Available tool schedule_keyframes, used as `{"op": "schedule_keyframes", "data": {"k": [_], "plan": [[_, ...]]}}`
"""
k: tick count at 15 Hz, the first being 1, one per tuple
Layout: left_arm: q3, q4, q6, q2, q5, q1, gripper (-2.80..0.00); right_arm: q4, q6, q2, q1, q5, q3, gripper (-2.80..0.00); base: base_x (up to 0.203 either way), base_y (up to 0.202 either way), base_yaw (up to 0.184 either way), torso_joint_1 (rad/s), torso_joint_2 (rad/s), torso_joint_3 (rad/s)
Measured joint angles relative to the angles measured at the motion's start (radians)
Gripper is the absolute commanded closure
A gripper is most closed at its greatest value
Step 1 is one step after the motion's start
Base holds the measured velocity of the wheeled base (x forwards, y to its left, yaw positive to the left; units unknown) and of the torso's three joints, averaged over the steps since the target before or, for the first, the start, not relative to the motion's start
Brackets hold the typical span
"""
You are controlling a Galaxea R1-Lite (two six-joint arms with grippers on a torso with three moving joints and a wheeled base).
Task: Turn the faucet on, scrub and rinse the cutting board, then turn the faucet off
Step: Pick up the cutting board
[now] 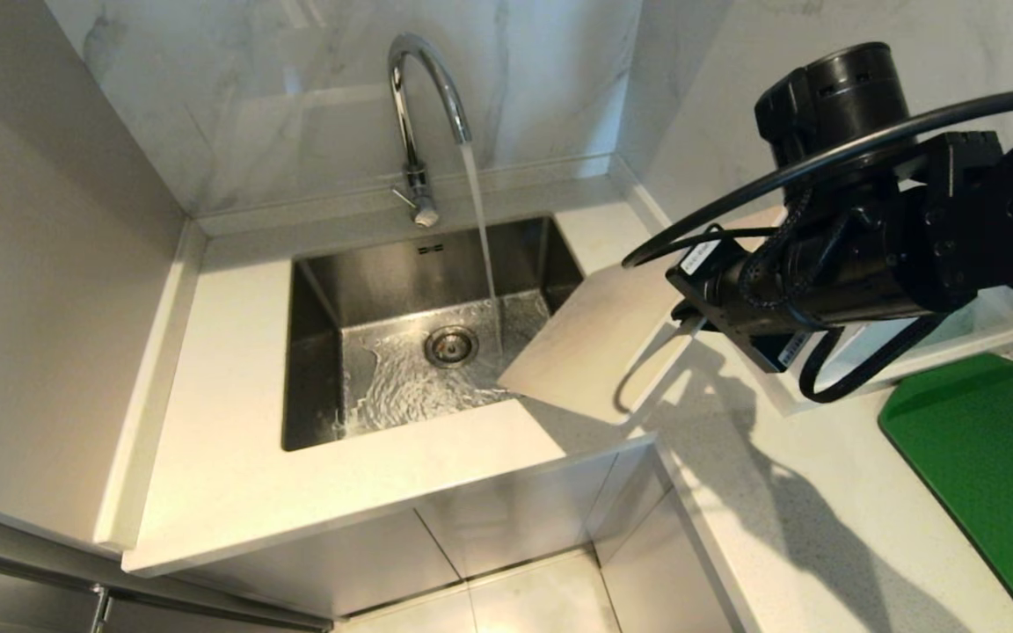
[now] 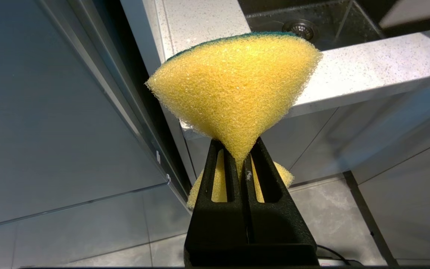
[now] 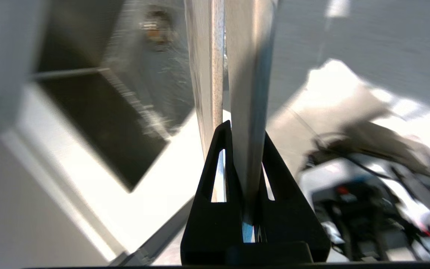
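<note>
Over the sink's [image 1: 313, 352] right rim, the right gripper [image 3: 242, 149] is clamped on the edge of the cutting board [image 1: 599, 338], holding it tilted with its lower corner out over the basin, presumably so runoff drains inward. Water falls from the faucet [image 1: 414, 114] onto the basin floor just left of the board, not yet striking it. Above counter level, outside the head view, the left gripper [image 2: 242, 160] pinches a yellow sponge [image 2: 233, 86] folded into a fan, green face outward, seemingly kept ready for scrubbing. A green mat [image 1: 990, 448] lies on the counter [image 1: 805, 492] at right.
</note>
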Motion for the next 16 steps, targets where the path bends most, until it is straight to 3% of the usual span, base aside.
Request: {"op": "schedule_keyframes", "data": {"k": [4, 16], "plan": [[0.000, 0.000, 0.000, 0.000, 0.000, 0.000, 0.00, -0.109, -0.028, -0.006, -0.004, 0.037, -0.017, 0.00, 0.000, 0.000, 0.000, 0.000, 0.00, 0.000], [0.000, 0.000, 0.000, 0.000, 0.000, 0.000, 0.00, -0.056, -0.032, -0.026, -0.026, 0.031, -0.093, 0.00, 0.000, 0.000, 0.000, 0.000, 0.00, 0.000]]}}
